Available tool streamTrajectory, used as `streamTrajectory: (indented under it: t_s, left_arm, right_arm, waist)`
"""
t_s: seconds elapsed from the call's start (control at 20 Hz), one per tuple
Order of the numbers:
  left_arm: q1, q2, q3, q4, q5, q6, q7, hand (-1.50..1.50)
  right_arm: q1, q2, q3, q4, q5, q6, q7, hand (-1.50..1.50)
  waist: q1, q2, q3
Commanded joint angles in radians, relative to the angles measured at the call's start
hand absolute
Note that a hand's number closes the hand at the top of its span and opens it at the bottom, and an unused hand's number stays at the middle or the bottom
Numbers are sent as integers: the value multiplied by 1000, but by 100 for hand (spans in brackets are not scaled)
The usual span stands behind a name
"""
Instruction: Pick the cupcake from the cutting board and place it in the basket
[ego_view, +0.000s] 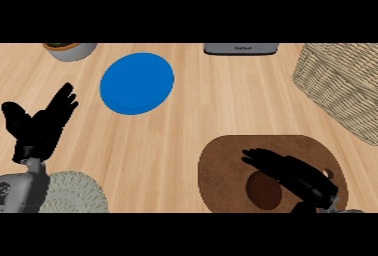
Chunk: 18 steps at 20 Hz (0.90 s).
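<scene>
The cupcake (263, 190) sits on the cutting board (221, 170) (near right); the basket (339, 85) lies behind it.

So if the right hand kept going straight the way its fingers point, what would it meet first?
The right hand points up-left over the cutting board. Past the board's edge lies bare counter, then probably the blue plate; its height is unclear.

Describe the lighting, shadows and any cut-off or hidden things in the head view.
Head view: even, soft light on the counter, no glare; the blue plate looks taller than wide; basket, pot and a grey device are cut by the edges; the right hand hides part of a dark round thing on the cutting board; left hand rests open at left.
</scene>
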Motion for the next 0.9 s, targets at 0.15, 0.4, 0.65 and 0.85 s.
streamTrajectory:
  t_s: [0.15,0.4,0.65,0.85]
  left_arm:
    - [-5,-9,21,-26,-6,-16,24,0]
    - [-19,-18,30,34,-18,-38,-5,0]
    - [-39,-19,51,82,-30,-36,-46,0]
    - [-14,-43,20,10,-41,-9,-15,0]
  right_arm:
    - [-12,19,58,24,98,-50,-2,150]
    - [-24,31,92,62,168,-122,-38,150]
    - [11,32,127,73,203,-143,-58,150]
    - [-117,284,-50,157,203,-166,385,150]
  waist:
    - [1,0,0]
    - [0,0,0]
    - [-3,1,0]
    - [3,9,-1]
